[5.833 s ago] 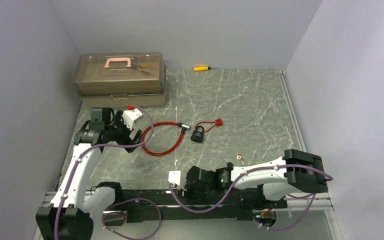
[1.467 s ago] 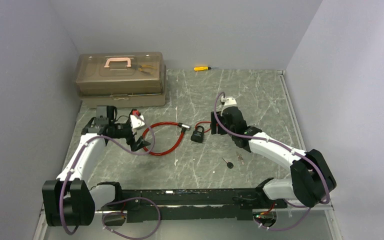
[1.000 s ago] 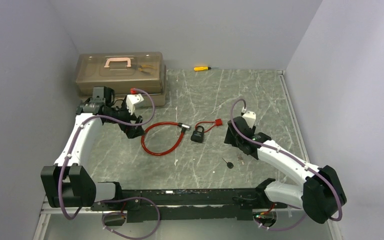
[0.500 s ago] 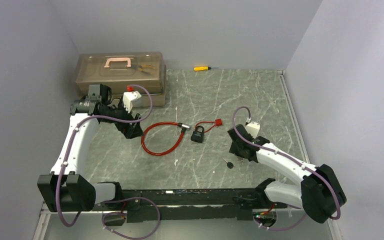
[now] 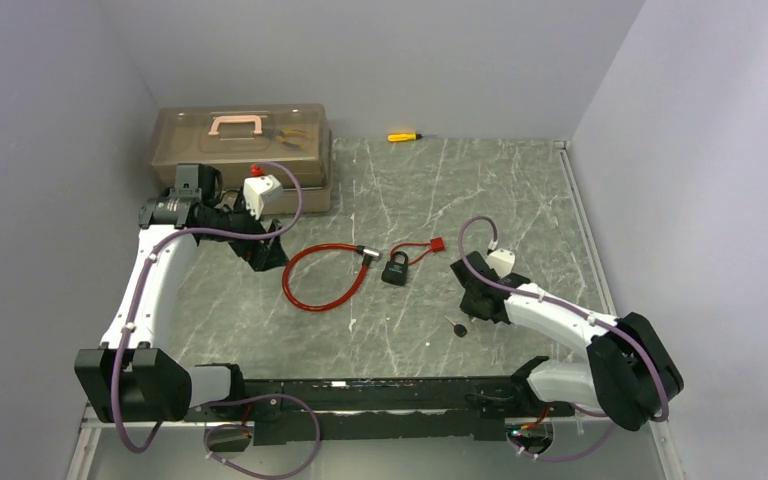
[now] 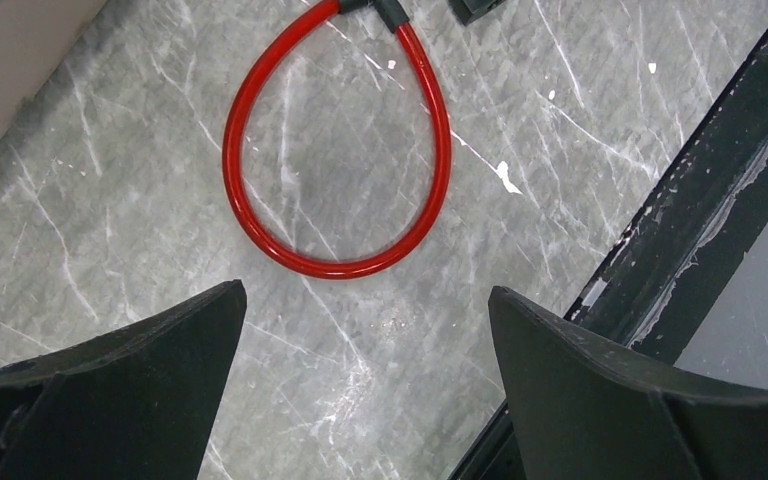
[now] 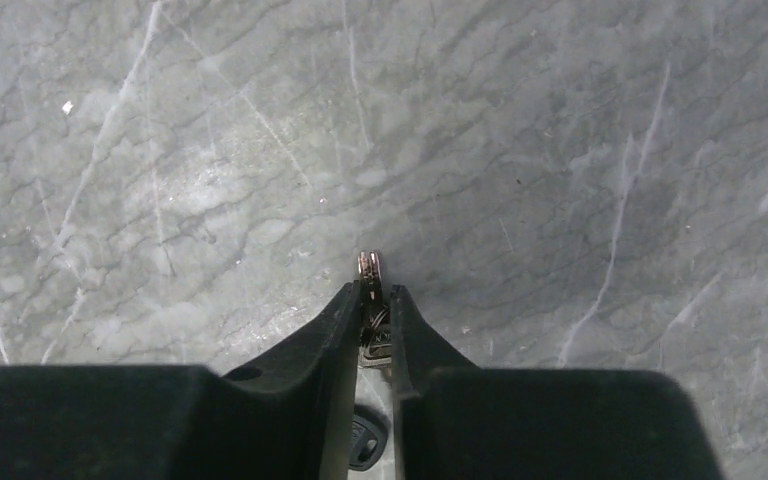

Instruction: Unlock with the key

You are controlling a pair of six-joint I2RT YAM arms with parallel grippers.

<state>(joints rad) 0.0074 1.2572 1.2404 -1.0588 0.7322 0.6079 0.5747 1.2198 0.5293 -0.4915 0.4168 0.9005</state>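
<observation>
A black padlock (image 5: 395, 268) lies mid-table, beside a red cable loop (image 5: 322, 278) that also shows in the left wrist view (image 6: 335, 150). My right gripper (image 5: 478, 303) is down on the table to the right of the padlock. In the right wrist view its jaws (image 7: 375, 292) are pinched on the metal key bunch (image 7: 370, 268). A black key head (image 7: 368, 440) lies on the table under the fingers and also shows from above (image 5: 459, 328). My left gripper (image 5: 265, 255) hangs open left of the loop (image 6: 365, 300), holding nothing.
A brown toolbox (image 5: 242, 155) with a pink handle stands at the back left. A yellow screwdriver (image 5: 404, 136) lies by the back wall. A small red tag (image 5: 438, 243) on a cord lies right of the padlock. The black base rail (image 6: 680, 220) runs along the near edge.
My right gripper has come down onto the keys near the front and closed its jaws round them. The left arm has barely shifted and stays open.
</observation>
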